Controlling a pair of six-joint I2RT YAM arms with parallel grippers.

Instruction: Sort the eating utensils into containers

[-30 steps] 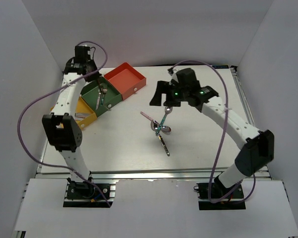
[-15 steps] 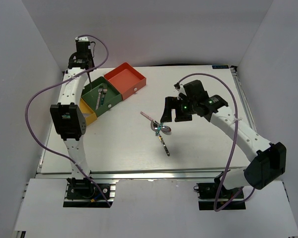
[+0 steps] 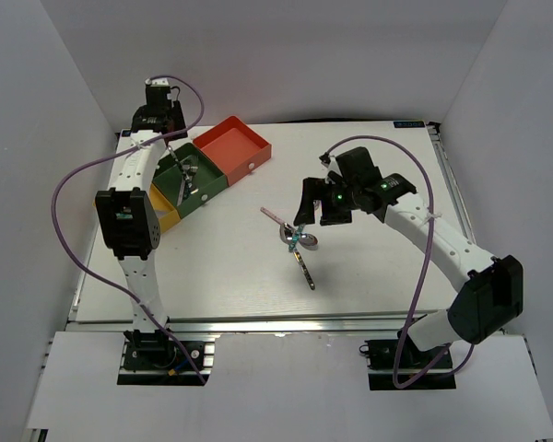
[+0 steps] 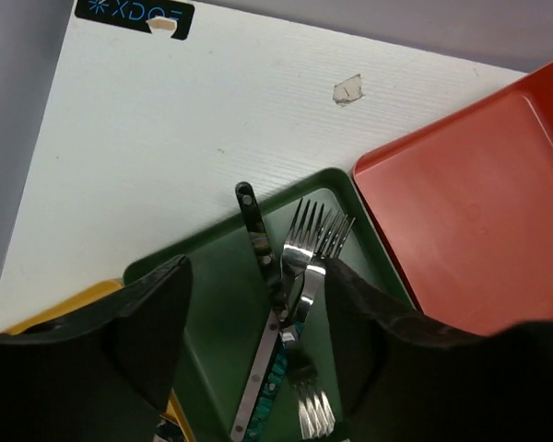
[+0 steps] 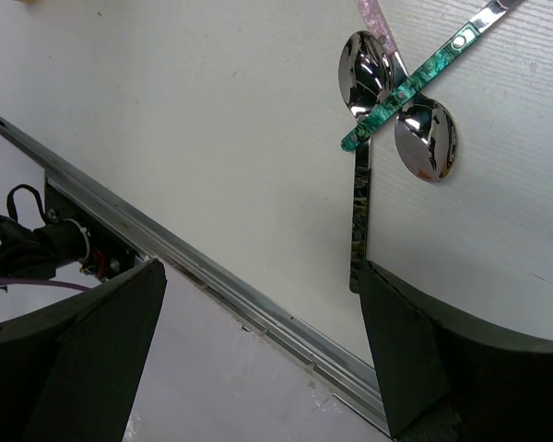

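The eating utensils lie in three groups. In the dark green tray (image 4: 212,304) a silver fork (image 4: 318,241) rests against a dark-handled utensil (image 4: 256,241), with a teal-handled piece (image 4: 275,387) and a second fork head (image 4: 311,410) just beside them. The red-orange tray (image 4: 470,239) is joined to one side of the green tray and the yellow tray (image 4: 64,308) to the other. The left gripper (image 4: 258,276) hangs over the green tray, its fingers spread wide with nothing between them.

Well apart from the green tray, toward the middle of the table (image 3: 212,267), two spoons (image 5: 364,64) lie bowl to bowl. A teal-handled utensil (image 5: 405,87) crosses over them, and a pink handle (image 5: 378,18) shows beside it. The right gripper (image 5: 258,304) hovers above this pile, its fingers also parted and holding nothing.
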